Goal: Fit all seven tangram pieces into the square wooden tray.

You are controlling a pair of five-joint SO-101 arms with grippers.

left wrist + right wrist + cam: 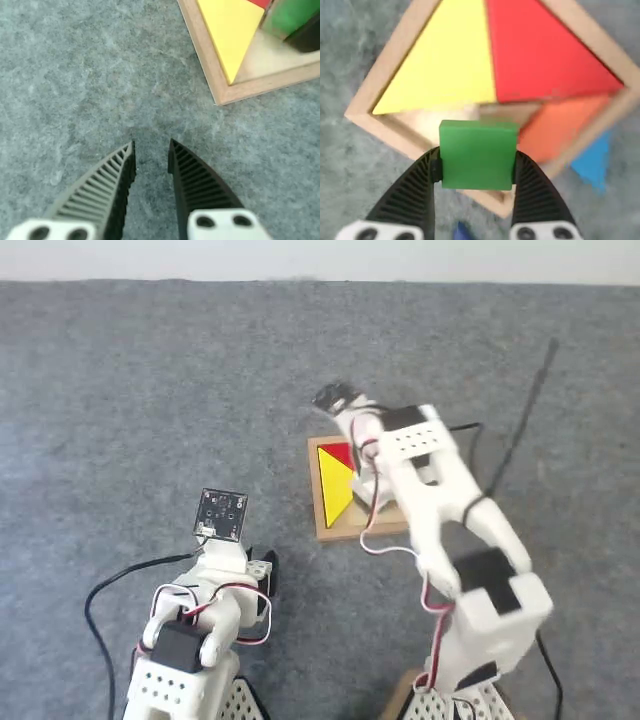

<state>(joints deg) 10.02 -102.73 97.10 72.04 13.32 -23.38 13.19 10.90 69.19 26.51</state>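
Grey-carpeted desk (pixel 150 370); right pincer (pixel 476 158) pinches green square wooden block (pixel 477 150), probably stiff and light, by flat opposite sides; left pincer (pixel 152 144) spread.

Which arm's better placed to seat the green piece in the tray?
Right. The right tool grips the green piece over the gap in the tray; the left tool is open over carpet beside it.

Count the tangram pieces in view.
5: yellow triangle, red triangle and orange piece in the tray; green square gripped in the right end effector over it; blue triangle on the carpet beside the tray. A blue sliver may be a sixth; others may be hidden.
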